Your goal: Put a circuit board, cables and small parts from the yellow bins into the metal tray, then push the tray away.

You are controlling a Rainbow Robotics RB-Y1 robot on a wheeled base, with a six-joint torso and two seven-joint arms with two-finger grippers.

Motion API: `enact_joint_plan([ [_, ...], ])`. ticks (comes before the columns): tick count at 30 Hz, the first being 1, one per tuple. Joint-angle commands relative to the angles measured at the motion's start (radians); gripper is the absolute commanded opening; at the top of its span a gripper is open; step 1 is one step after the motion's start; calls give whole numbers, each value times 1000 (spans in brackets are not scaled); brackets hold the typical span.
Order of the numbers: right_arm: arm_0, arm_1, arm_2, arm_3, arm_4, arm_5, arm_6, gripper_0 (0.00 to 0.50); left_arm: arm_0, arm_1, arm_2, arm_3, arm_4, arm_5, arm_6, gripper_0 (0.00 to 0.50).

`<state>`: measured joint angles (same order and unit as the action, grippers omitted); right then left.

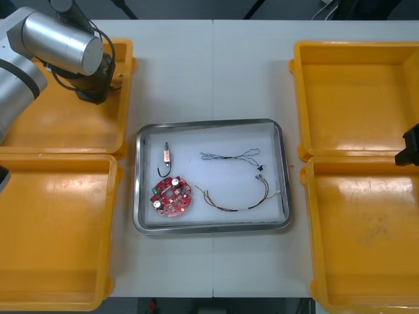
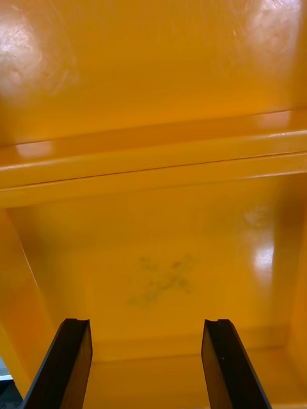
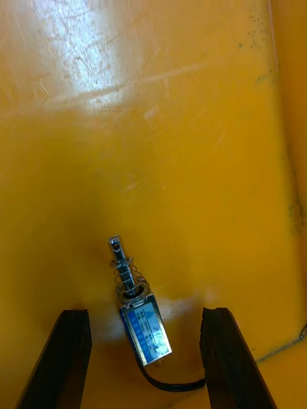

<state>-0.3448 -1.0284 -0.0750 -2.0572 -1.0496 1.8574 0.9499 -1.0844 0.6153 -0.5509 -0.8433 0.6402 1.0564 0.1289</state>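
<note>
The left gripper (image 3: 146, 312) has its two black, flat-faced fingers (image 3: 73, 351) spread wide. They stand on either side of a small metal part (image 3: 144, 327) without touching it. That small metal part is a boxy steel body with a blue label, a thin plunger wrapped in a fine spring at one end and a black lead curling from the other. It lies flat on the glossy, lightly scratched floor of the far left yellow plastic bin (image 1: 65, 131). In the front view the left arm (image 1: 59, 42), a brushed silver cylinder with a black wrist, reaches down into that bin near its far right corner. The right gripper (image 2: 147, 321) is likewise spread, with nothing between its fingers. It hangs over the scuffed floor of the near right yellow bin (image 1: 366, 248), close to the doubled rims where this bin meets the far right yellow bin (image 1: 353, 98). Only a black edge of it shows at the front view's right side. Between the bins sits the rectangular metal tray (image 1: 140, 190), with a shiny rolled rim, rounded corners and a white inside. In it lie a round red circuit board (image 1: 171, 195) studded with components at the near left and a second small metal part (image 1: 167, 154) just beyond the board. A thin twisted cable (image 1: 229, 156) lies toward the far right, and a looping red and yellow cable (image 1: 242, 199) lies below it. The near left yellow bin (image 1: 52, 242) lies beside the tray.
</note>
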Motion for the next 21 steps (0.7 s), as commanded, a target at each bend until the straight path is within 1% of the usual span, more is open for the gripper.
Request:
enact_joint_plan([
  [1, 37, -29, -32, -31, 14, -34, 52, 500, -45, -12, -9, 26, 4, -7, -101, 452],
  [3, 40, -15, -34, -31, 31, -35, 70, 500, -45, -12, -14, 32, 1, -6, -112, 347],
  [4, 40, -10, -32, -31, 37, -35, 86, 500, -45, -12, -17, 33, 1, -6, -115, 314],
  [5, 40, 1, -32, -31, 49, -35, 107, 500, -45, -12, -27, 33, 1, -6, -120, 259],
  [6, 41, 10, -34, -31, 60, -35, 124, 500, -45, -11, -37, 33, 1, -6, -123, 182],
  [7, 43, 13, -35, -31, 66, -35, 125, 500, -45, -11, -40, 33, 1, -6, -124, 139],
  [8, 47, 16, -35, -31, 74, -40, 128, 500, -45, -11, -46, 33, 4, -6, -127, 39],
  [9, 53, 19, -35, -31, 77, -47, 130, 500, -45, -9, -47, 35, 10, -7, -129, 0],
  [17, 107, 30, -38, -32, 83, -116, 147, 500, -45, 0, -47, 33, 21, -6, -152, 0],
  [19, 118, 37, -42, -40, 94, -118, 150, 500, -46, 9, -47, 32, 22, 10, -160, 0],
  [21, 135, 44, -46, -52, 112, -118, 153, 500, -48, 27, -34, 7, 24, 56, -204, 0],
])
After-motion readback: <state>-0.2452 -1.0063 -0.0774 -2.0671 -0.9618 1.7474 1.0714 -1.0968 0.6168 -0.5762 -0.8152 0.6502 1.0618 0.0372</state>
